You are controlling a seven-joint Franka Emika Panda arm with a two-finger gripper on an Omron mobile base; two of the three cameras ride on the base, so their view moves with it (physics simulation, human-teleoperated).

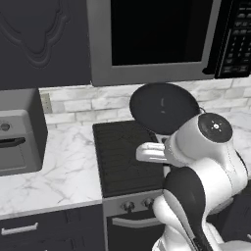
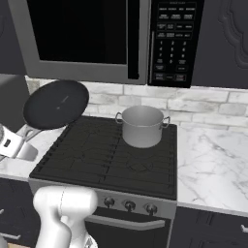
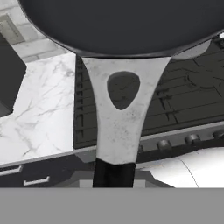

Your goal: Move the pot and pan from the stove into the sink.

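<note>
Jaws themselves were hidden, so whether they were clamped could not be told, though the gripper (image 2: 29,141) sat at the end of the frying pan's handle (image 3: 119,109) and the pan (image 2: 56,104) hung tilted in the air above the left edge of the stove (image 2: 97,160), its dark bottom facing the cameras. Across the stove, the steel stockpot (image 2: 142,126) stood upright on the back right grate, well apart from the pan, below the microwave (image 2: 97,34).
</note>
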